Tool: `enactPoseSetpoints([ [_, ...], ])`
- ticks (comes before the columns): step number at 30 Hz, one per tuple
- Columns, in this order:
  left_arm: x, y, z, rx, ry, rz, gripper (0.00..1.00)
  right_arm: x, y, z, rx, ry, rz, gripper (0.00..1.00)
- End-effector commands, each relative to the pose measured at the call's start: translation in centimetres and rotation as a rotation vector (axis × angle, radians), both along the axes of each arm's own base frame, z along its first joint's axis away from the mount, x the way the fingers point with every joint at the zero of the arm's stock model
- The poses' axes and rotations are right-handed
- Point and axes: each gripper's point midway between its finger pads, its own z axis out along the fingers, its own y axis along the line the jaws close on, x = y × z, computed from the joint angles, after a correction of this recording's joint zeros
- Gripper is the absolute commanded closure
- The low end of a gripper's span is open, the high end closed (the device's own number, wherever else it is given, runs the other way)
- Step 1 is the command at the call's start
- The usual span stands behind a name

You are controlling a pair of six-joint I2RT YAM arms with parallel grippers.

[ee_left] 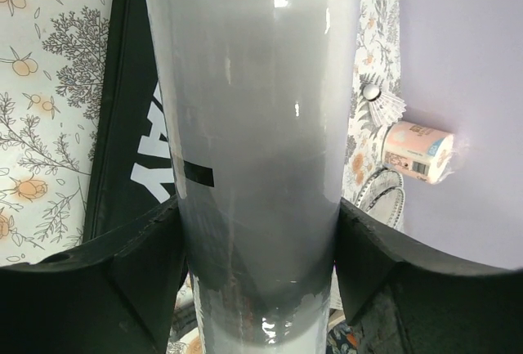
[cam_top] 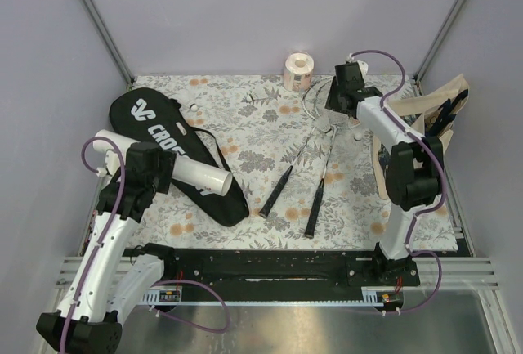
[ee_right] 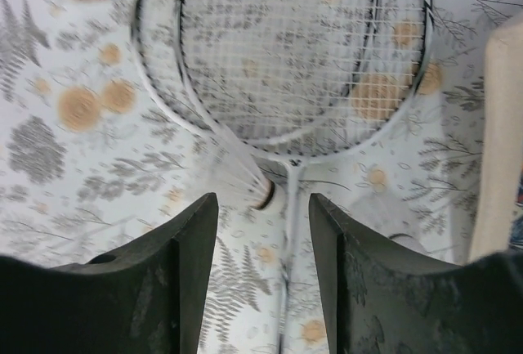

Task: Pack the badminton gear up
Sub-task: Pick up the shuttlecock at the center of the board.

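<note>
Top cam overhead, wrist cams close-up, R shares rackets point(ee_right: 302, 51) w/ top

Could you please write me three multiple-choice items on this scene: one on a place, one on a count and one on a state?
1. Where is the paper roll? A at the far edge; B at the near edge; C in the middle.
2. How many rackets? A one; B two; C three.
3. The left hand is: A open, empty; B shut on the white tube; C shut on a racket.
Answers: 1 A, it shows at the top of the overhead view; 2 B, two handles lie side by side; 3 B, both fingers press the tube.
</note>
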Motion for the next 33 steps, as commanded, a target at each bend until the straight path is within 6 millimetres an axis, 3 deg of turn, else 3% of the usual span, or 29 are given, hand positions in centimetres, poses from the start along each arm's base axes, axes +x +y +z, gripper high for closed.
enactPoseSetpoints([
  [1,1.3,0.6,1.8,0.026,-0.067,0.024,0.32,2.1,2.0,0.6,0.188,-0.032,-0.125,0.43],
  [8,1.5,0.7,2.0,0.035,-0.067,0.027,0.32,4.2,4.2,-2.1,0.277,0.005,-0.134,0.43],
  [13,1.5,0.7,1.7,0.034,-0.061,0.027,0.32,4.2,3.9,-4.1,0.241,0.059,-0.145,0.44],
  [16,1.5,0.8,1.6,0.036,-0.057,0.031,0.32,3.7,3.4,-4.2,0.213,0.074,-0.146,0.5],
  [27,1.4,0.4,1.4,0.017,-0.053,0.022,0.32,0.8,2.1,-1.1,0.16,0.049,-0.11,1.0],
  [32,1.3,-0.9,1.6,-0.063,-0.041,-0.006,0.33,-1.1,2.9,1.5,0.202,0.003,-0.017,1.0],
  [33,1.3,-1.3,1.6,-0.081,-0.034,-0.011,0.33,-1.6,3.2,2.8,0.229,-0.033,0.012,1.0],
])
